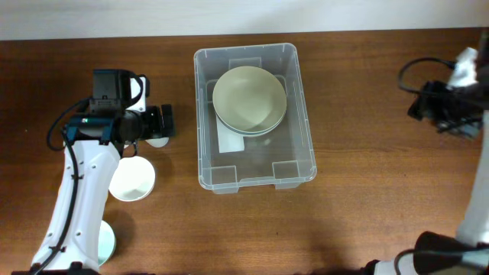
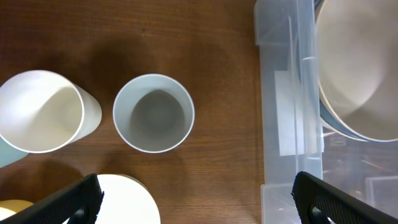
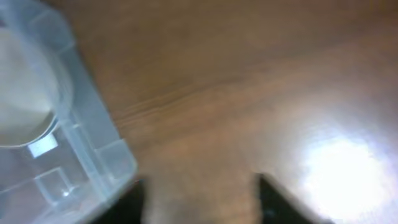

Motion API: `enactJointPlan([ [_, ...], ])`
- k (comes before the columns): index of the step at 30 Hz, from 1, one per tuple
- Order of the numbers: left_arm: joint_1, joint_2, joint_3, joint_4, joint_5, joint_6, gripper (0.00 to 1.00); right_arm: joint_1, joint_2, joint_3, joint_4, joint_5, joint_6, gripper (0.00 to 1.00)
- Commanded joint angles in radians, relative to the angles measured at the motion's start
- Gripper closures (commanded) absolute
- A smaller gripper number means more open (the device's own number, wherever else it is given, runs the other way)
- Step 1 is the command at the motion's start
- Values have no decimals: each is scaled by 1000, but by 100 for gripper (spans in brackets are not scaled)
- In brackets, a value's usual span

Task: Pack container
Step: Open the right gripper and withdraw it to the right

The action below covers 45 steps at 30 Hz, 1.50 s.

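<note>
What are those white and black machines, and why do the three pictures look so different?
They are two robot arms at a table. Each ends in a gripper, two fingers for picking things up. One picture is from a camera overhead; the others are from cameras on each wrist. In the middle sits a clear container with stacked bowls inside. The left gripper is open by some cups. The right gripper, in the blurry picture, looks open too. Neither holds anything.

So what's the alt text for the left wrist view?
An empty pale cup stands mid-frame on a wooden table, a white cup to its left, the clear container holding bowls at the right edge. The left gripper, open, shows dark fingertips at the bottom corners.
</note>
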Motion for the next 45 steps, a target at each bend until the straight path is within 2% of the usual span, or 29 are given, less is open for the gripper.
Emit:
enactJointPlan([
  [1, -3, -10, 32, 0, -3, -16, 1, 74, 64, -60, 69, -51, -64, 88],
  [6, -3, -10, 32, -27, -3, -16, 1, 167, 144, -155, 214, -51, -65, 96],
  [17, -3, -10, 32, -32, -3, -16, 1, 360, 334, -225, 440, -154, -232, 96],
  [24, -3, -10, 32, -32, -3, -16, 1, 431, 351, -225, 488, -205, -251, 96],
  [34, -3, -10, 32, -32, -3, -16, 1, 437, 351, -225, 510, -255, -251, 96],
  [39, -3, -10, 32, -32, -3, -16, 1, 425, 344, -224, 494, -130, -232, 96],
  [43, -3, -10, 32, -27, -3, -16, 1, 385, 294, -214, 509, 115, -53, 92],
  [45, -3, -10, 32, -19, -3, -16, 1, 356, 259, -209, 506, 174, -5, 89],
])
